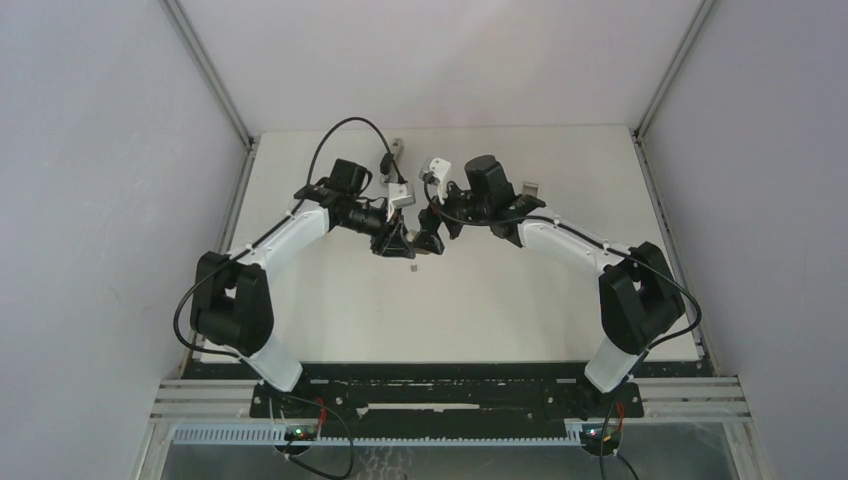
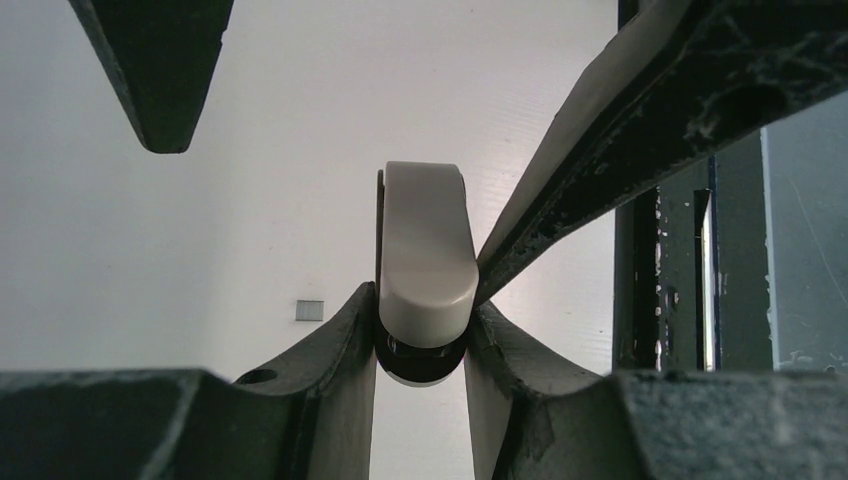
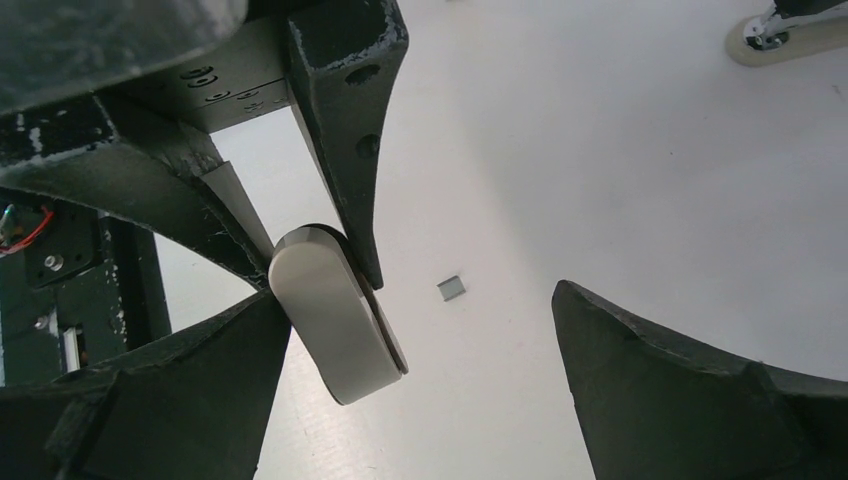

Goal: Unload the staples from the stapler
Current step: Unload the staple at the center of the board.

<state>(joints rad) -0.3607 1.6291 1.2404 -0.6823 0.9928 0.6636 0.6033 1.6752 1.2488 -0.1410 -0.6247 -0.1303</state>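
The stapler [image 2: 425,260] shows only its pale rounded end, with a dark part beneath, standing up between the fingers of my left gripper [image 2: 420,305], which is shut on it. In the right wrist view the same stapler end [image 3: 335,320] leans against the left finger [image 3: 150,400] of my right gripper [image 3: 425,300], which is open wide around it. One small silvery strip of staples [image 3: 451,289] lies flat on the white table just beyond; the staples [image 2: 311,310] [image 1: 411,268] also show in the other views. Both grippers [image 1: 393,243] [image 1: 430,243] meet at the table's middle.
A small grey item [image 1: 398,150] lies near the back edge and another small piece [image 1: 530,187] sits behind the right arm. A pale piece with a metal part [image 3: 790,35] lies at the top right of the right wrist view. Grey walls enclose the white table [image 1: 330,300].
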